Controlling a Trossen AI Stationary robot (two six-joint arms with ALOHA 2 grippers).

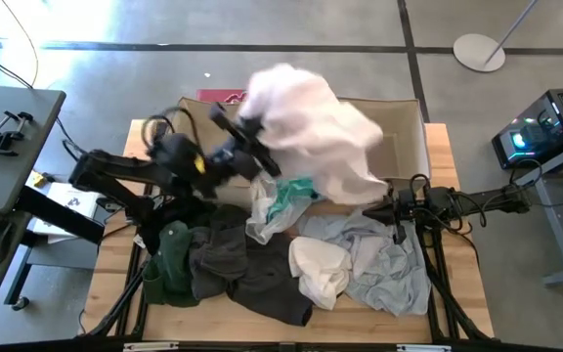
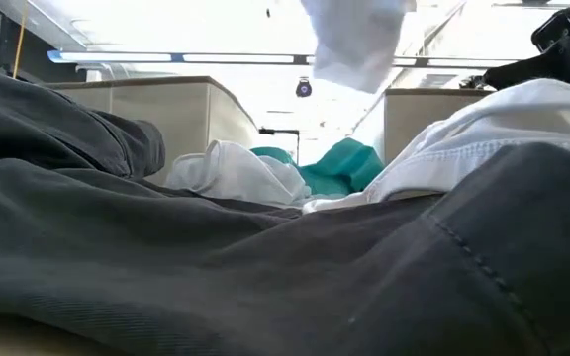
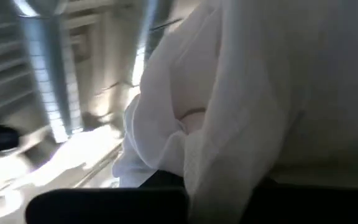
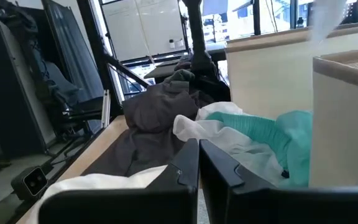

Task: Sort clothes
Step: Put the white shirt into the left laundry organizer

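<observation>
Left end effector [image 1: 245,135] clamps white garment [image 1: 313,127], which drapes lengthwise toward the bin [image 1: 411,147].

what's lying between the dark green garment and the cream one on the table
In the high view, a charcoal garment fills the stretch between the dark green garment and the cream garment, touching both.

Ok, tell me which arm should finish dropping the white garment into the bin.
Left. The left gripper holds the white garment aloft above the beige bin; the right gripper sits shut, low beside the pile.
</observation>
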